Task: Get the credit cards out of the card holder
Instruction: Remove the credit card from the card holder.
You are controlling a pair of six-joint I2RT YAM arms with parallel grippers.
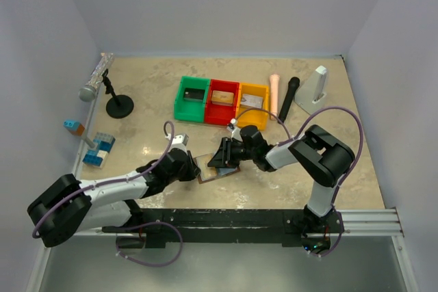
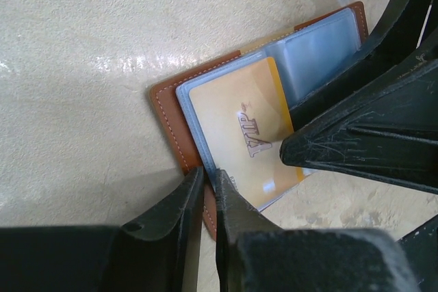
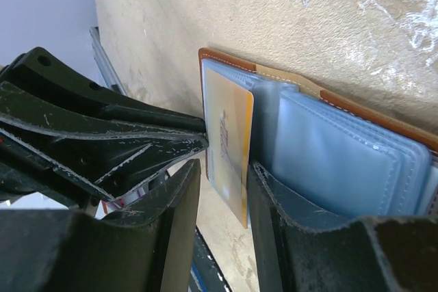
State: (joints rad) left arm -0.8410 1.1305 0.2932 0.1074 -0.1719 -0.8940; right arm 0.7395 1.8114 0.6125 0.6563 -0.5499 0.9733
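Lying open: holder (image 2: pixel 168 117), flat on the surface close to the near edge, about midway along it, brown cover down and grey-blue sleeves up.
Gold card (image 2: pixel 236 124): marked VIP, on the top sleeve of the holder's half nearer the left edge. How far it sits inside the sleeve is not clear.
Left gripper (image 2: pixel 209 184): jaws almost together with only a slit between them, nipping the holder's brown cover edge on the side toward the left edge.
Right gripper (image 3: pixel 224 169): jaws part open, tips down on the open holder from the opposite side. One finger (image 2: pixel 356 128) rests on the gold card, and the card's end shows in the gap between the two. I cannot tell whether they squeeze it.
Green bin (image 1: pixel 190 115): toward the far edge, leftmost of three bins in a touching row, with a dark card (image 1: pixel 195 94) inside.
Red bin (image 1: pixel 222 120): middle of the row, with a tan card (image 1: pixel 220 95) inside.
Yellow bin (image 1: pixel 253 87): right end of the row, just beyond the right gripper's wrist, with a grey card (image 1: pixel 252 101) inside.
Mic (image 1: pixel 96 80): on a black stand near the far left corner.
Blue blocks (image 1: pixel 99 150): by the left edge.
Far right corner: peach stick (image 1: pixel 274 94), black stick (image 1: pixel 288 98) and white wedge (image 1: pixel 319 85) side by side.
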